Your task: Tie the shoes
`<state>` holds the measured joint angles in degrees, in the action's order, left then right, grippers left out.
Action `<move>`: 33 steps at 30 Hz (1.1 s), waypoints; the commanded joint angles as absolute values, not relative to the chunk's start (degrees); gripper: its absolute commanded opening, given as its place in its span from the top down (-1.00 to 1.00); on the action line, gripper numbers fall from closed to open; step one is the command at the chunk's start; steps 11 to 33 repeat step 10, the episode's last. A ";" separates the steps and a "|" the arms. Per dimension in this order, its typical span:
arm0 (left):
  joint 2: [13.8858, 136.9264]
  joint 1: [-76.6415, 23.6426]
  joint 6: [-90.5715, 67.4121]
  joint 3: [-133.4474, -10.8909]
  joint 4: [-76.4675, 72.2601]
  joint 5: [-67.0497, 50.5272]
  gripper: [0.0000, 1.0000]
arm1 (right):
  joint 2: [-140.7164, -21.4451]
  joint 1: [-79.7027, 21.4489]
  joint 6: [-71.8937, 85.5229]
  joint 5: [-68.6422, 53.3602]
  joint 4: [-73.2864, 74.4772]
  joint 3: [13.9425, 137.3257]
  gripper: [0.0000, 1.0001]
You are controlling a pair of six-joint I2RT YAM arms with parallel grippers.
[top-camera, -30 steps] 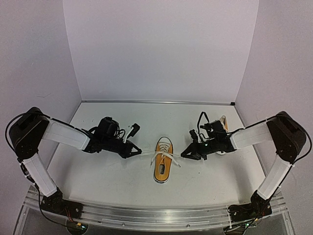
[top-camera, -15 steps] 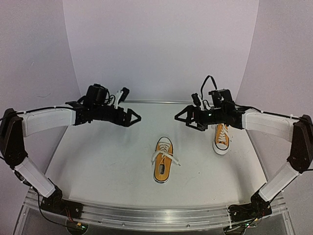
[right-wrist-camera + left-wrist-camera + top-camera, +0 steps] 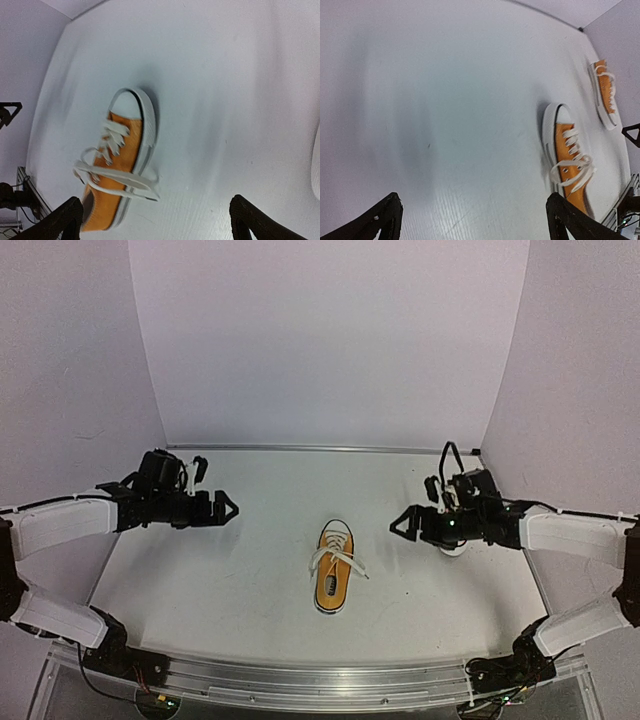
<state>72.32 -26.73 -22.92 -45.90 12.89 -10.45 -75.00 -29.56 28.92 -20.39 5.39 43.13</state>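
One orange-yellow shoe (image 3: 334, 580) with a white sole lies mid-table, toe toward the back. Its white laces (image 3: 338, 562) are crossed over the tongue, with loops spread to both sides. The other shoe (image 3: 606, 92) lies to the right, and in the top view my right arm mostly hides it (image 3: 452, 549). My left gripper (image 3: 225, 508) hovers open, well left of the middle shoe (image 3: 567, 160), holding nothing. My right gripper (image 3: 400, 527) hovers open to that shoe's right, also holding nothing. The right wrist view shows this shoe (image 3: 117, 160) and its looped laces (image 3: 115, 180) from above.
White walls close the table (image 3: 250, 580) at the back and on both sides. A metal rail (image 3: 300, 680) runs along the near edge by the arm bases. The second shoe's white sole edge (image 3: 316, 165) shows at the right of the right wrist view.
Both grippers opened and let go of the laces at the middle shoe. They lifted up and back, then came down wide apart on either side. The laces now lie in a bow on the shoe.
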 commanded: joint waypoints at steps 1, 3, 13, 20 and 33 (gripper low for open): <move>69.84 -26.88 -28.24 -37.90 10.77 -7.72 -0.99 | -74.52 -29.96 30.22 -25.69 -1.88 35.67 -0.97; 69.69 -26.89 -28.29 -36.68 11.36 -6.38 -0.99 | -74.21 -29.96 29.98 -26.03 -2.12 34.31 -0.97; 68.12 -26.89 -27.39 -36.26 11.59 -6.54 -0.99 | -73.24 -29.93 29.38 -26.90 -2.59 34.39 -0.97; 68.12 -26.89 -27.39 -36.26 11.59 -6.54 -0.99 | -73.24 -29.93 29.38 -26.90 -2.59 34.39 -0.97; 68.12 -26.89 -27.39 -36.26 11.59 -6.54 -0.99 | -73.24 -29.93 29.38 -26.90 -2.59 34.39 -0.97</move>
